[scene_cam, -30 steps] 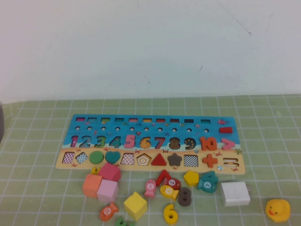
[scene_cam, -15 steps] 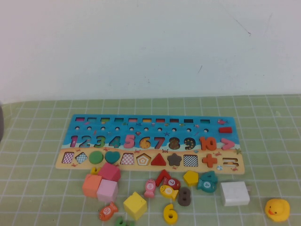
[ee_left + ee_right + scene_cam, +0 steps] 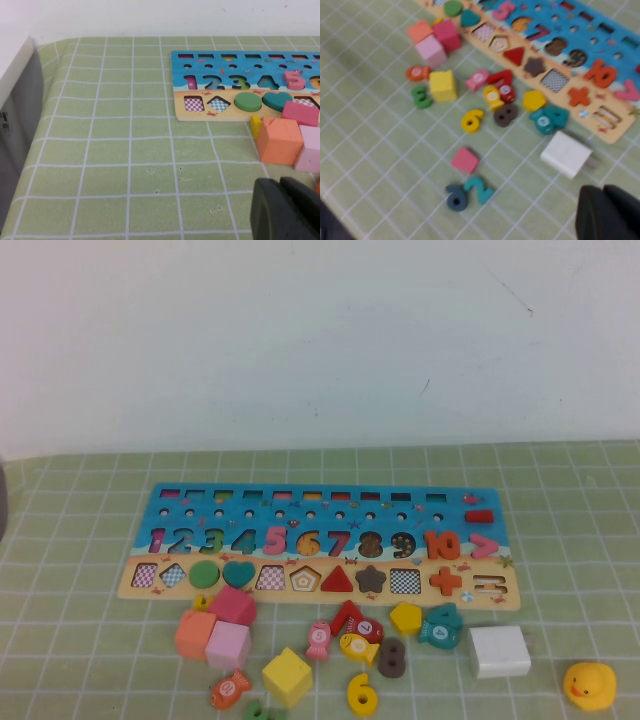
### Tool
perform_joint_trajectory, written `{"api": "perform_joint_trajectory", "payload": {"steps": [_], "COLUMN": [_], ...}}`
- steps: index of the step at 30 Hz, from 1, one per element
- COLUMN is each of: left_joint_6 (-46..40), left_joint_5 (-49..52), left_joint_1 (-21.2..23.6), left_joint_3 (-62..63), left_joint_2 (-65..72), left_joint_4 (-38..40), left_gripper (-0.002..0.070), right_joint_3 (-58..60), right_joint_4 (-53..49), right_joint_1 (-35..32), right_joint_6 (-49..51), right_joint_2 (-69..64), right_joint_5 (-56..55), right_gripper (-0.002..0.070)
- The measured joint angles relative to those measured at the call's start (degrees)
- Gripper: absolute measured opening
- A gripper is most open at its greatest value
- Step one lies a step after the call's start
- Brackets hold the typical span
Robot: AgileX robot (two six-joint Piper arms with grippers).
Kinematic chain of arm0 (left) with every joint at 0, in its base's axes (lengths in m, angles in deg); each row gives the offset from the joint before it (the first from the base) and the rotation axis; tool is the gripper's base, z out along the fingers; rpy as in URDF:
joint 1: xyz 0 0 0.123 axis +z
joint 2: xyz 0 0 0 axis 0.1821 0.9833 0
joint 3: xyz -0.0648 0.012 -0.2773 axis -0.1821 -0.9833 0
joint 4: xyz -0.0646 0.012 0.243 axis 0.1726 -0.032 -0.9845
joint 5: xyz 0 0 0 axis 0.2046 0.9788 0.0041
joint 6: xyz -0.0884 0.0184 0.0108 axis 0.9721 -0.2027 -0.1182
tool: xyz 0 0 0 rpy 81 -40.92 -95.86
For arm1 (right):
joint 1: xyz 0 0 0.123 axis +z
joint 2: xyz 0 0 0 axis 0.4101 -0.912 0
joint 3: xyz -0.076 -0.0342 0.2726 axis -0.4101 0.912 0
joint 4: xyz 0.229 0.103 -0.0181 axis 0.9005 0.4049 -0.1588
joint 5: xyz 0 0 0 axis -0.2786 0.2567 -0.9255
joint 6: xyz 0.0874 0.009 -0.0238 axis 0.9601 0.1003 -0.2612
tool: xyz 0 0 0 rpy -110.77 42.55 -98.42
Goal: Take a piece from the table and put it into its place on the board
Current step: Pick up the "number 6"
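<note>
The yellow numeral 6 (image 3: 362, 693) lies flat on the green grid cloth (image 3: 90, 640) near the front edge, below the board (image 3: 150, 502). It also shows in the right wrist view (image 3: 472, 120). The board's 6 recess (image 3: 309, 541) sits between the pink 5 and the red 7. Neither gripper shows in the high view. My left gripper (image 3: 280, 186) is shut and empty above the cloth, short of the orange cube (image 3: 280, 141). My right gripper (image 3: 602, 194) is shut and empty, high above the cloth.
Loose pieces crowd the cloth below the board: yellow cube (image 3: 288, 677), brown 8 (image 3: 391, 658), pink cube (image 3: 229, 644), fish pieces, yellow pentagon (image 3: 405, 617). A yellow duck (image 3: 590, 685) sits at front right. A grey box (image 3: 15, 125) stands at the cloth's left edge.
</note>
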Motion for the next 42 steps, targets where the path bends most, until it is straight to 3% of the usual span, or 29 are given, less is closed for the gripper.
{"api": "perform_joint_trajectory", "payload": {"steps": [7,13,18,27,34,37,42], "left_joint_6": [0.00,0.00,0.00,0.00,0.00,0.00,0.00], "left_joint_5": [0.00,0.00,0.00,0.00,0.00,0.00,0.00], "left_joint_1": [0.00,0.00,0.00,0.00,0.00,0.00,0.00], "left_joint_3": [0.00,0.00,0.00,0.00,0.00,0.00,0.00], "left_joint_2": [0.00,0.00,0.00,0.00,0.00,0.00,0.00], "left_joint_4": [0.00,0.00,0.00,0.00,0.00,0.00,0.00], "left_gripper": [-0.0003,-0.0003,-0.0003,-0.0003,-0.0003,-0.0003,-0.0003], "right_joint_3": [-3.05,-4.99,-9.70,-16.16,-16.25,-16.28,-16.28], "right_joint_4": [-12.41,-32.22,-40.01,-40.39,-40.92,-38.71,-31.44], "right_joint_1": [18.74,36.49,44.72,47.35,46.19,44.35,42.17], "right_joint_6": [14.92,37.07,44.16,41.21,50.72,54.55,56.07], "right_joint_2": [-9.57,-21.63,-32.10,-44.77,-50.42,-52.65,-56.17], "right_joint_5": [0.00,-0.47,-1.37,-4.75,-10.70,-12.93,-17.20], "right_gripper": [0.0006,0.0006,0.0006,0.0002,0.0010,0.0074,0.0292]}}
